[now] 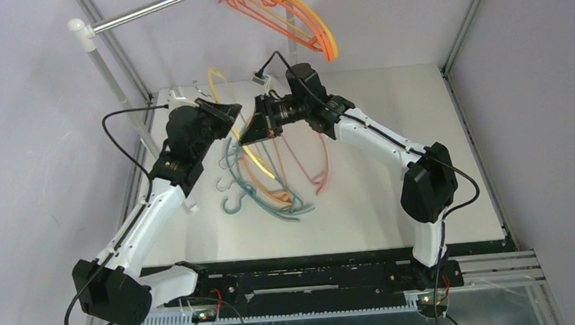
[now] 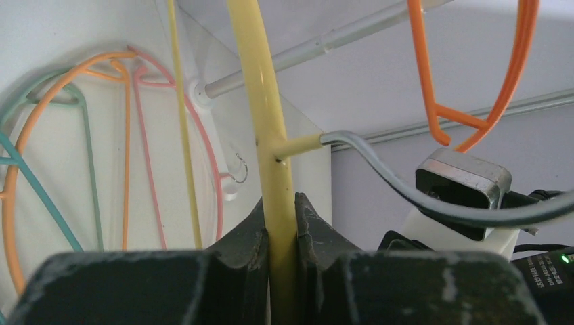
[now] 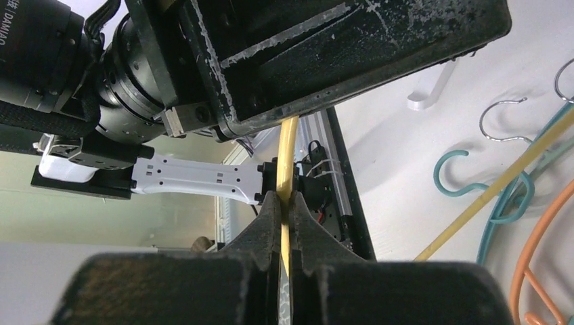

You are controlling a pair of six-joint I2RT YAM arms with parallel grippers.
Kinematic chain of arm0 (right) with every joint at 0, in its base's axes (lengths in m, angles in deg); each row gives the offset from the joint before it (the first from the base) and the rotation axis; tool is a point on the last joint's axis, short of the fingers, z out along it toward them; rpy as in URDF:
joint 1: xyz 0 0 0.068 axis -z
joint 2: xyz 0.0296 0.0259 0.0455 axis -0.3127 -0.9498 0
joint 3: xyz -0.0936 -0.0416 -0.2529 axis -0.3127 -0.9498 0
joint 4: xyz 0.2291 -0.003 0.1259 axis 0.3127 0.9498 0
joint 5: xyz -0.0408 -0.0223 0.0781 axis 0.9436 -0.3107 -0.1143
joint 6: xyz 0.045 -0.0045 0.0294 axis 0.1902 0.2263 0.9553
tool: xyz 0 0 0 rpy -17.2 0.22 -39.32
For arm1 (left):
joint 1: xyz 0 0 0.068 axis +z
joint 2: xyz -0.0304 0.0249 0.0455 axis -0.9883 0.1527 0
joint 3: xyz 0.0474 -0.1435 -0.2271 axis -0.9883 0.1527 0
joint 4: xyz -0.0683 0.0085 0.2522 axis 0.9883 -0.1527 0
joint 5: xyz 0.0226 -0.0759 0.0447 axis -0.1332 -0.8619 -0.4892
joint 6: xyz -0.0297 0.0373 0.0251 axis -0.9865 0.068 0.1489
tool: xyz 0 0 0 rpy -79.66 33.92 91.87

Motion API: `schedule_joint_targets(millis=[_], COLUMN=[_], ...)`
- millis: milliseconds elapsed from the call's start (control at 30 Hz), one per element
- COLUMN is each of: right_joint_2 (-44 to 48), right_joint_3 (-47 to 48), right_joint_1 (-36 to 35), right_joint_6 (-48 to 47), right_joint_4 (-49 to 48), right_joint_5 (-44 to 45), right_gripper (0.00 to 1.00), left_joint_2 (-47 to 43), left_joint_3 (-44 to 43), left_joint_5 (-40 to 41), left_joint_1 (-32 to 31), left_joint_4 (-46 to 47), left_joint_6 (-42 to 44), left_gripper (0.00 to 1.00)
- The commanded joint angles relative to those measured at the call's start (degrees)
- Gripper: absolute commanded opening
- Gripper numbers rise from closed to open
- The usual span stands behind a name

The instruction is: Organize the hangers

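Note:
A yellow hanger [image 1: 257,161] is held in the air between both grippers, above the pile. My left gripper [image 1: 226,112] is shut on its yellow arm [image 2: 260,101] just below the metal hook [image 2: 379,169]. My right gripper [image 1: 252,130] is shut on a thinner part of the same hanger [image 3: 287,156], close under the left gripper's body [image 3: 304,54]. Several orange hangers [image 1: 293,17] hang on the rail; one shows in the left wrist view [image 2: 433,88]. A pile of teal, pink and orange hangers [image 1: 275,190] lies on the table.
The silver rail [image 1: 151,11] runs across the back left on a white post [image 1: 106,76]. It also shows in the left wrist view [image 2: 325,44]. Teal and metal hooks [image 3: 460,179] of the pile lie beside my right gripper. Metal frame posts stand at the table's back corners.

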Motion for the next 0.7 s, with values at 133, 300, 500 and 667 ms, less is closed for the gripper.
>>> schedule_joint_targets(millis=[133,300,500,667], right_joint_2=[5.0,9.9,16.1,16.8], right_joint_3=[2.8,-0.3,-4.9,-6.1], right_joint_1=[2.2,5.3,8.2,10.0], right_joint_6=[-1.4,-3.8,-5.0,-5.0], right_joint_4=[-0.4,3.3,3.7,4.5], right_joint_5=[-1.1,-0.9,-0.2,-0.9], right_gripper=[0.16,0.31,0.39,0.39], left_joint_2=[0.6,4.6,9.1,14.2], left_joint_3=[-12.2,-24.0,-33.7,-41.2], left_joint_5=[8.9,12.6,11.6,9.8], left_joint_1=[0.2,2.8,6.5,7.7], left_joint_4=[-12.3,-19.4,-21.6,-21.3], left_joint_6=[14.7,22.9,27.1,27.7], left_gripper=[0.0,0.0,0.0,0.0])
